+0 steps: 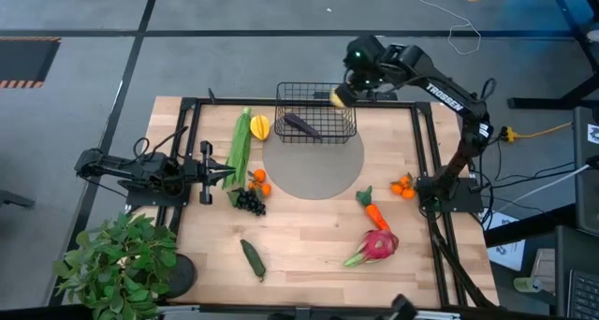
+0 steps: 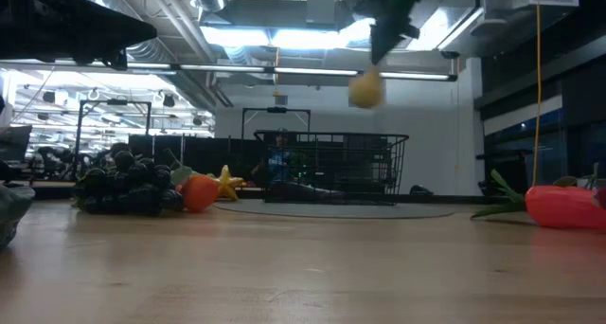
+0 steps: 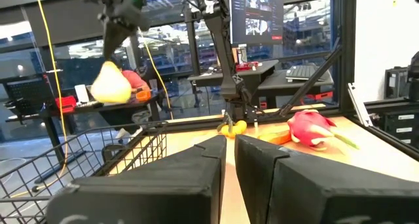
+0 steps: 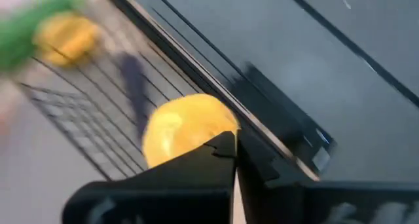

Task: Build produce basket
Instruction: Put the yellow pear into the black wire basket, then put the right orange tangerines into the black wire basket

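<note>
- The right gripper (image 1: 348, 88) hangs high over the far right corner of the basket (image 1: 315, 112), its fingers pinched on a yellow fruit (image 1: 340, 97), which looks like a pear.
- In the low view the same fruit (image 2: 365, 89) is well clear of the basket rim (image 2: 331, 136). I judge the height to be there so the load can pass over the wire wall before it is lowered.
- The fruit is gripped near its top, so most of its body hangs below the fingers. The right wrist view shows the fingertips meeting against the fruit's edge (image 4: 186, 135), a shallow hold that could slip.
- The basket stands at the far edge of the table (image 1: 299, 254), partly on a grey round mat (image 1: 314, 170). Inside it lies the purple eggplant (image 1: 301, 124); no other item can be made out within.
- Just beside the basket's left wall lie the starfruit (image 1: 259, 126) and the long corn (image 1: 241, 147), both still outside.
- Also outside: grapes (image 1: 249, 200), small oranges (image 1: 258, 180), cucumber (image 1: 253, 259), carrot (image 1: 372, 210), dragon fruit (image 1: 377, 245), and two more oranges (image 1: 403, 185) near the right arm's base.
- The left gripper (image 1: 225, 171) waits raised at the table's left side, fingers drawn nearly together and holding nothing, aimed at the corn.
- Judgement: the task is at an early stage, with most produce yet to be loaded.
- A potted plant (image 1: 117, 264) stands at the near left corner, apart from the work.
</note>
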Motion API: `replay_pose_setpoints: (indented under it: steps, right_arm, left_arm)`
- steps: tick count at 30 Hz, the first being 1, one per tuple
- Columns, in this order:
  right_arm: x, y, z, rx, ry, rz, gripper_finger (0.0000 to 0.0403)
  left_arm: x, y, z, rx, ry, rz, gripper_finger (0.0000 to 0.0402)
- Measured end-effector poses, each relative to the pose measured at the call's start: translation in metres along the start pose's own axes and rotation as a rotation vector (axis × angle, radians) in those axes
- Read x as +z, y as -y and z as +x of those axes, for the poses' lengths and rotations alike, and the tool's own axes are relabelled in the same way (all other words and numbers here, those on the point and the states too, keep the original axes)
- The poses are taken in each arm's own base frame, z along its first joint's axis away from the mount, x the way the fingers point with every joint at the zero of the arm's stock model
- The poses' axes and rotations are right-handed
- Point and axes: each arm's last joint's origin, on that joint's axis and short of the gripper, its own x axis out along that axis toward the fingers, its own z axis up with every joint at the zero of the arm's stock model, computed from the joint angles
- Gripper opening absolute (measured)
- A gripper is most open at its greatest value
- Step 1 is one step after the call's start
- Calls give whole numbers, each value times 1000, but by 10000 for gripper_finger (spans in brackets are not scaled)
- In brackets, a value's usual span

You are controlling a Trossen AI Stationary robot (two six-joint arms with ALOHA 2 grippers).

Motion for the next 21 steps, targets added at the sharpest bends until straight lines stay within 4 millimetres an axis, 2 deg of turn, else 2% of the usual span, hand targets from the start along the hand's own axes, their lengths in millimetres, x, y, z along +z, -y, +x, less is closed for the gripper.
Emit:
replay_pose_setpoints:
  steps: [5,13,16,21]
  right_arm:
    - [10,-13,4,59,95,-24,0]
    - [16,-25,50,47,32,-43,3]
    - [17,-28,66,44,12,-83,14]
    - [17,-30,71,43,4,-144,55]
  left_arm:
    - [0,0,0,0,-1,0,23]
    - [0,0,0,0,0,-1,23]
    - [0,0,0,0,0,-4,23]
    - [0,0,0,0,0,-6,23]
